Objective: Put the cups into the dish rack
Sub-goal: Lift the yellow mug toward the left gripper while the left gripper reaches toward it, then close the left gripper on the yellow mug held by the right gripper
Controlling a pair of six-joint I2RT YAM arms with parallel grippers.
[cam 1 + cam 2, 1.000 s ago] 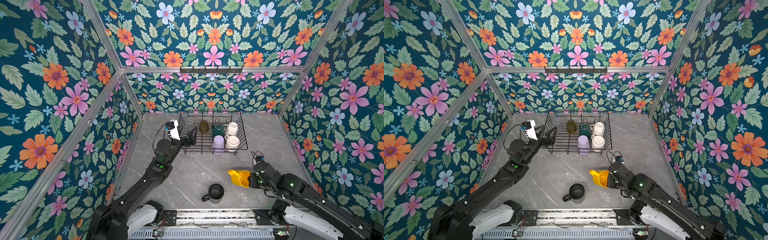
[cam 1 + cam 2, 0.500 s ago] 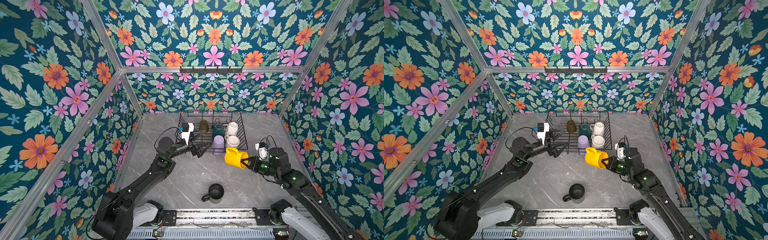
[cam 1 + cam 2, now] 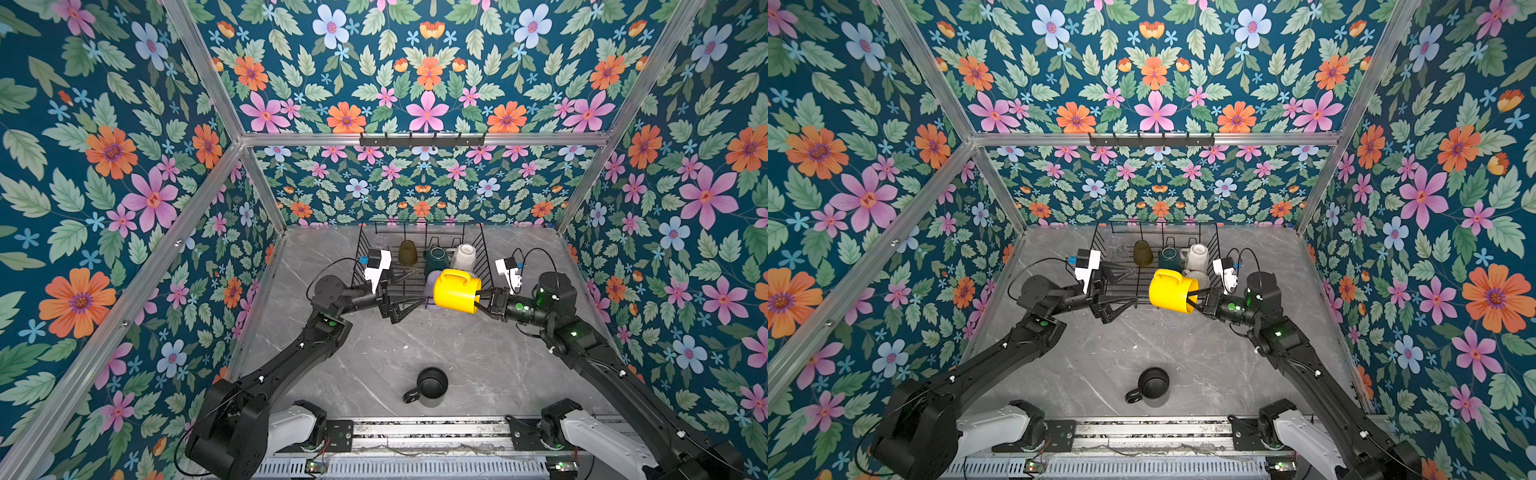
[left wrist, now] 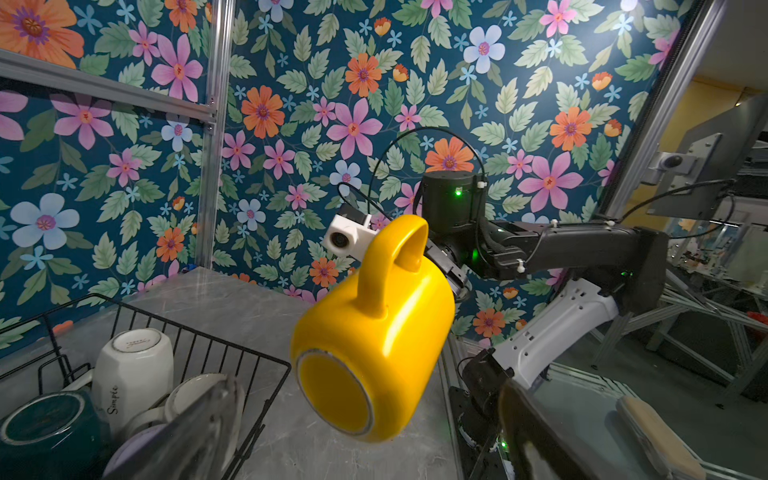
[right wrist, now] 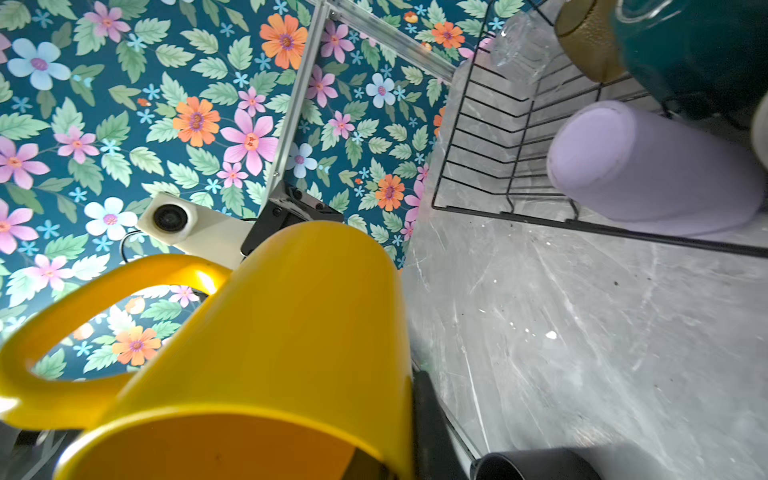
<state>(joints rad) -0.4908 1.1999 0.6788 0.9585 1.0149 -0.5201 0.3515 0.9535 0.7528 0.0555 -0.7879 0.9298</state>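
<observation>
Six cups [image 3: 407,251] sit in the dish rack [image 3: 485,255]. My right tool [image 3: 481,300] clenches the yellow mug [image 3: 455,291], mid-frame (not yet racked); my left tool [image 3: 409,309] gapes empty. The black mug [image 3: 430,384] waits on the bench [image 3: 498,365], lower centre.

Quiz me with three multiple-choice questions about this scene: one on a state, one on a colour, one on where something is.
1. The left gripper is: A shut on a spoon; B open, empty; C shut on a plate.
2. What the right gripper holds is: A yellow; B red; C lilac.
3. The black mug is: A in the left gripper; B upright on the table; C in the right gripper.
Answers: B, its jaws stand apart around nothing; A, the yellow mug is clamped by its rim; B, it stands near the front edge.
</observation>
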